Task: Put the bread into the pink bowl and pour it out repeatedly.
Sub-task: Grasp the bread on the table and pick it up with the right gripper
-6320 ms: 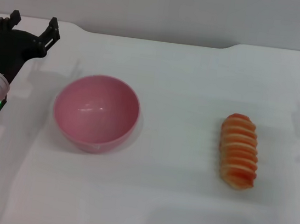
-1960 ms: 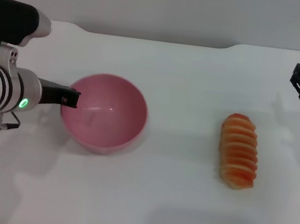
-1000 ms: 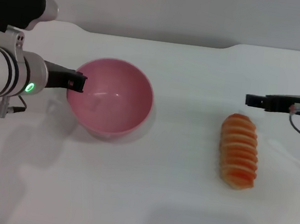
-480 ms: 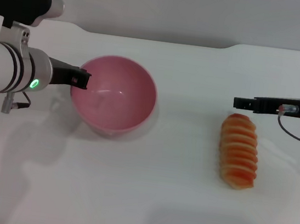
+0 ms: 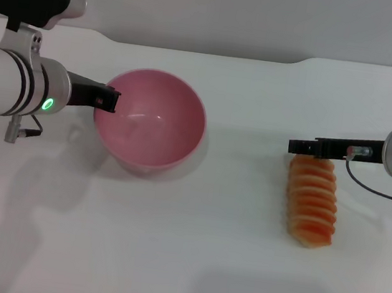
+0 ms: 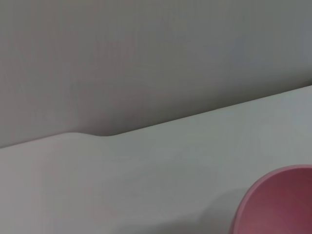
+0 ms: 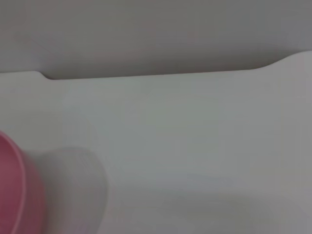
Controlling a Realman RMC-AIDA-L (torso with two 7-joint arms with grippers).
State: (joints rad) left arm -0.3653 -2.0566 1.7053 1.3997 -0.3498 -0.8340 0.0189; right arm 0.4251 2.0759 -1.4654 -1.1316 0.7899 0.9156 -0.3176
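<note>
The pink bowl (image 5: pixel 157 157) sits left of centre on the white table, empty. My left gripper (image 5: pixel 107 99) reaches in from the left and is shut on the bowl's left rim. The bread (image 5: pixel 311 201), an orange loaf with pale stripes, lies right of centre with its length running front to back. My right gripper (image 5: pixel 296 144) reaches in from the right, level with the loaf's far end and just over it. The bowl's edge also shows in the left wrist view (image 6: pixel 278 200) and in the right wrist view (image 7: pixel 12 190).
The white table (image 5: pixel 223 266) runs to a grey wall (image 5: pixel 214 11) at the back, with a stepped back edge. Bare table lies between the bowl and the bread and along the front.
The left gripper took the bowl's left rim, and the bowl has shifted right and toward the back. The right gripper has swung in from the far right to the loaf's far end.
</note>
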